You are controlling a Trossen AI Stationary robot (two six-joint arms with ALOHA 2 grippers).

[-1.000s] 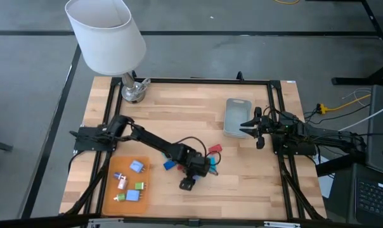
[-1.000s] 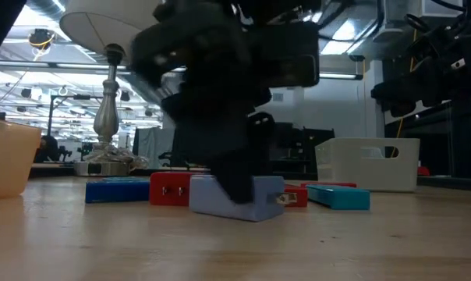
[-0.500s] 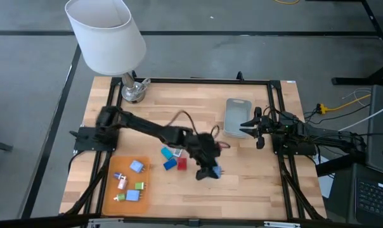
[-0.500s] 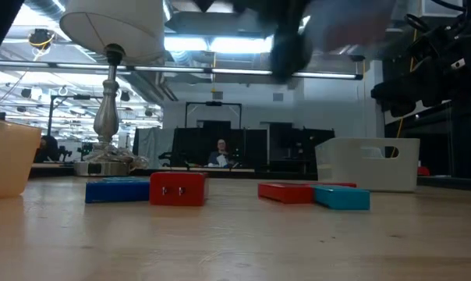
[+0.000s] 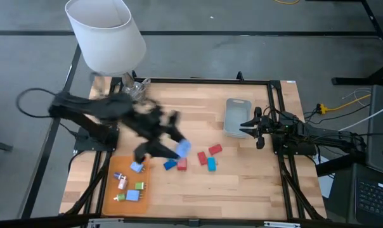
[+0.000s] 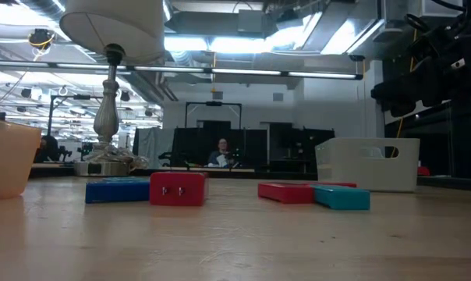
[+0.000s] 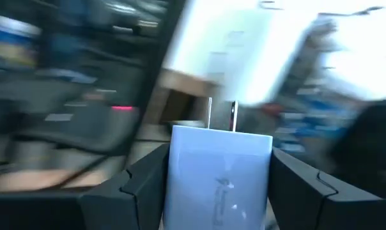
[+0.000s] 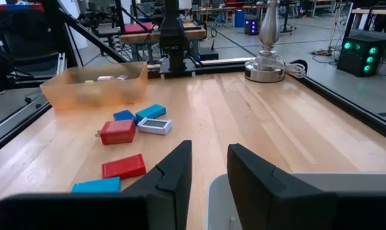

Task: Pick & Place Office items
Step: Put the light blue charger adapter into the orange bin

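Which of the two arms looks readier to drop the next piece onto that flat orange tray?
The left. Its pincer already grips a light blue plug-like block just beside the flat orange tray. The right pincer waits open near the grey-blue rectangular bin, across the table.

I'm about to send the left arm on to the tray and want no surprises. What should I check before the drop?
1. Grip: the left gripper is shut on the light blue piece, prongs up. Ok.
2. Position over the orange tray: the gripper hangs beside it, high above the table. Not ok.
3. Free spot in the tray: bare orange shows between the pieces there. Ok.
4. Right gripper: it waits open by the bin, out of the path. Ok.
5. Table cleared: loose pieces, red and blue, lie mid-table. Not ok.
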